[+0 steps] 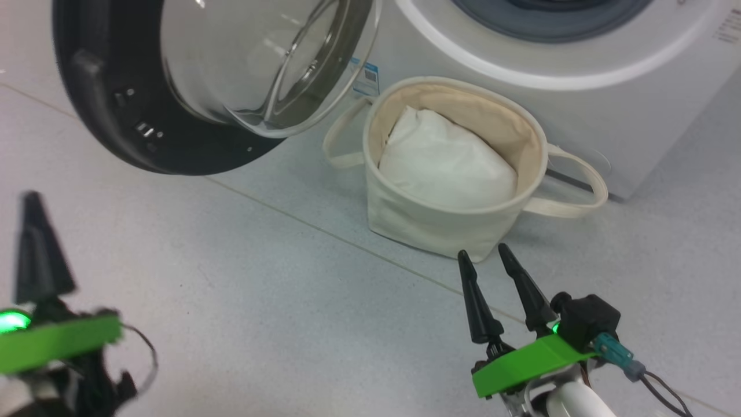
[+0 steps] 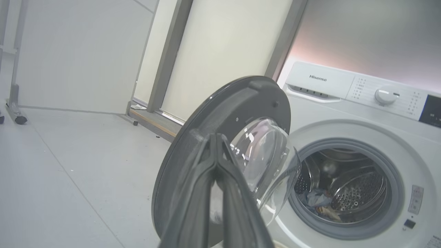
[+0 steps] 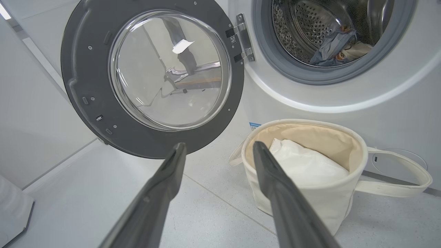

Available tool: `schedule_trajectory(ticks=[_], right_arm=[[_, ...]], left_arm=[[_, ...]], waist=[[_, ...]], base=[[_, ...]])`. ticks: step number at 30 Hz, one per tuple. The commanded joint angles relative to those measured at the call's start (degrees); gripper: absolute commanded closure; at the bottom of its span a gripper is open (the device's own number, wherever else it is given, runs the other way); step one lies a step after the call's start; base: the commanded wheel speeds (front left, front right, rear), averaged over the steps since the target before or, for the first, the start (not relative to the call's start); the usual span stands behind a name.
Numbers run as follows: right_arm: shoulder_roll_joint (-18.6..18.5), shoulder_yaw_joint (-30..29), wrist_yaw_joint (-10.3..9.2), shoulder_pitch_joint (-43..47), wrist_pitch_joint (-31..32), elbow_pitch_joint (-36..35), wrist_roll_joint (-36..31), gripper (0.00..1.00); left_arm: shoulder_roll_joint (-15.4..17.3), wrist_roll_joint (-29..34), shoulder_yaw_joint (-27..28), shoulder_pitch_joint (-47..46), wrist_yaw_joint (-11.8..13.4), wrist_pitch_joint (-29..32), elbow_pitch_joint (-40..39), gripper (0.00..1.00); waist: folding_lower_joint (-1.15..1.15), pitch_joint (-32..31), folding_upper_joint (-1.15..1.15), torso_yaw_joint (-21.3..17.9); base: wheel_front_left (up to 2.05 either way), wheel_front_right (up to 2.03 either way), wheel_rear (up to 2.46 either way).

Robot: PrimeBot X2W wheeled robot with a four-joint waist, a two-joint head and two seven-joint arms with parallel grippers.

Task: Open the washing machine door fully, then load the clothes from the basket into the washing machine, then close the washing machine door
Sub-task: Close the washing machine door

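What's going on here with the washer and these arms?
Laundry loading, nearly done. The washer has its door swung wide open, and the clothes already lie inside. The basket in front of it holds a white bundle. The left end effector is shut on nothing. The right end effector is open, empty and pointing toward the basket. The door is not yet closed.
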Motion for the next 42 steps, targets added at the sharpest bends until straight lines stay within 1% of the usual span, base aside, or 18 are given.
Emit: schedule_trajectory(ticks=[1, 3, 4, 5, 7, 9, 11, 13, 14, 16, 17, 20, 22, 23, 27, 31, 35, 42], right_arm=[[0.1, 1.6, 0.01, -2.1, -0.7, -1.8, -0.5, 0.0], [0.1, 1.7, 0.01, -2.7, -0.7, -2.0, 0.0, 0.0], [0.1, 1.8, 0.01, -3.0, -0.7, -2.2, 0.2, 0.0], [0.1, 1.9, 0.01, -3.2, -0.7, -2.4, 0.1, 0.0], [0.1, 2.4, 0.01, -4.0, -0.7, -2.4, -0.6, 0.0], [0.1, 2.8, 0.01, -5.0, -0.7, -2.7, -1.1, 0.0], [0.1, 2.6, 0.01, -5.8, -0.7, -2.9, -1.7, 0.0], [0.1, 2.3, 0.01, -6.5, -0.7, -2.7, -2.6, 0.0], [0.1, 2.3, 0.01, -6.9, -0.7, -2.6, -3.0, 0.0], [0.1, 2.3, 0.01, -7.6, -0.7, -2.4, -3.7, 0.0], [0.0, 2.4, 0.01, -7.9, -0.7, -2.3, -3.9, 0.0], [-0.2, 2.1, 0.01, -8.8, -0.7, -2.3, -4.1, 0.0], [-0.2, 1.6, 0.01, -9.1, -0.7, -2.4, -4.2, 0.0], [-0.2, 1.6, 0.01, -9.1, -0.7, -2.4, -4.2, 0.0], [-0.3, 1.7, 0.01, -9.6, -0.7, -2.5, -4.3, 0.0], [-0.5, 1.4, 0.01, -9.6, -0.7, -2.6, -4.2, 0.0], [-0.7, 1.0, 0.01, -9.5, -0.7, -2.5, -4.2, 0.0], [-0.3, 0.7, 0.01, -8.5, -0.7, -2.1, -3.4, 0.0]], left_arm=[[1.2, -4.5, 4.1, -4.3, -0.8, -0.3, 0.1, 1.0], [4.1, -10.0, 6.7, -7.5, -1.4, -0.3, 3.1, 1.0], [5.2, -15.0, 7.9, -9.5, -1.5, 0.1, 5.2, 1.0], [6.3, -21.7, 8.8, -11.9, -1.5, 1.6, 6.7, 1.0], [9.3, -36.2, 11.9, -16.4, -1.5, 5.6, 8.5, 1.0], [14.2, -43.8, 13.3, -18.7, -1.5, 10.1, 10.9, 1.0], [16.9, -52.6, 15.8, -21.8, -1.6, 14.5, 14.5, 1.0], [19.8, -58.9, 18.7, -24.9, -1.5, 18.8, 20.9, 1.0], [21.7, -60.1, 19.7, -26.3, -1.1, 19.8, 24.2, 1.0], [24.9, -62.0, 20.8, -29.6, 1.2, 21.9, 31.0, 1.0], [26.4, -62.7, 21.3, -31.2, 1.6, 22.7, 33.8, 1.0], [30.0, -64.0, 21.7, -35.4, 1.9, 24.6, 40.8, 1.0], [31.5, -64.4, 21.3, -37.9, 1.5, 25.9, 44.2, 1.0], [31.5, -64.4, 21.3, -37.9, 1.5, 25.9, 44.2, 1.0], [33.1, -63.4, 18.6, -41.5, 0.5, 28.2, 49.4, 1.0], [33.9, -62.7, 16.7, -43.8, -0.5, 30.3, 54.5, 1.0], [34.0, -62.8, 15.8, -45.3, -1.1, 32.2, 56.8, 1.0], [34.8, -63.0, 14.9, -44.3, -1.5, 36.1, 58.9, 1.0]], waist=[[-0.01, 1.0, 0.0, -0.9], [-0.01, 1.7, 0.0, -1.7], [-0.01, 2.2, 0.0, -2.0], [-0.01, 2.7, 0.0, -2.4], [-0.01, 4.0, 0.0, -3.2], [-0.01, 5.5, 0.0, -4.2], [-0.01, 7.0, 0.0, -5.1], [-0.01, 8.5, 0.0, -5.8], [-0.01, 9.2, 0.0, -6.2], [-0.01, 10.4, 0.0, -7.1], [-0.01, 10.9, 0.0, -7.7], [-0.01, 11.8, 0.0, -9.3], [-0.01, 12.5, 0.0, -10.1], [-0.01, 12.5, 0.0, -10.1], [-0.01, 13.2, 0.0, -11.4], [-0.01, 13.4, 0.0, -12.9], [-0.01, 13.4, 0.0, -13.6], [-0.01, 10.2, 0.0, -15.6]], base=[[0.0, 0.0, 0.0], [0.0, 0.0, 0.0], [0.0, 0.0, 0.0], [0.0, 0.0, 0.0], [0.0, 0.0, 0.0], [0.0, 0.0, 0.0], [0.0, 0.0, 0.0], [0.0, 0.0, 0.0], [0.0, 0.0, 0.0], [0.0, 0.0, 0.0], [0.0, 0.0, 0.0], [0.0, 0.0, 0.0], [0.0, 0.0, 0.0], [0.0, 0.0, 0.0], [0.0, 0.0, 0.0], [0.0, 0.0, 0.0], [0.0, 0.0, 0.0], [0.0, 0.0, 0.0]])
